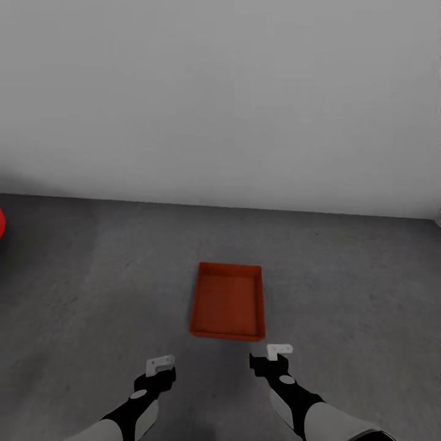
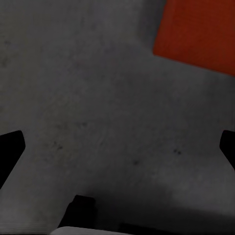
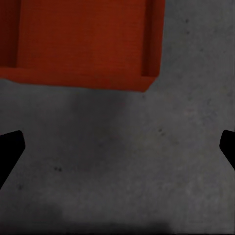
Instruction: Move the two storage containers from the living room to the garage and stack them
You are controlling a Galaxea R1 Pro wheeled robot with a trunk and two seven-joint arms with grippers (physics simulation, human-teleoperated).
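Head view shows the left hand (image 1: 160,366) low and left of centre, and the right hand (image 1: 274,355) low and right of centre, both reaching forward over the floor (image 1: 104,294); each hand holds nothing. Along the left wrist camera, the two dark fingertips (image 2: 11,152) sit at opposite edges of the picture, spread wide apart with only mottled grey concrete between them; the right wrist camera gives the same spread, with one fingertip (image 3: 10,152) at each edge and bare floor (image 3: 122,171) in the gap.

Just ahead of both hands, and between them in line, lies one red-orange storage container (image 1: 228,301); it rests flat on the dark grey floor, open side up, its long axis running away from the robot, its near short wall a little beyond the fingertips and not touched by them. From the right wrist, the container (image 3: 83,41) shows a near wall and a corner, apart from the fingers; from the left wrist, only a corner of the container (image 2: 198,34) appears, well apart from that hand.

Beyond the container, the floor meets a plain white wall (image 1: 220,104); at the far left edge sits a small red shape (image 1: 2,223), too cut off to identify.
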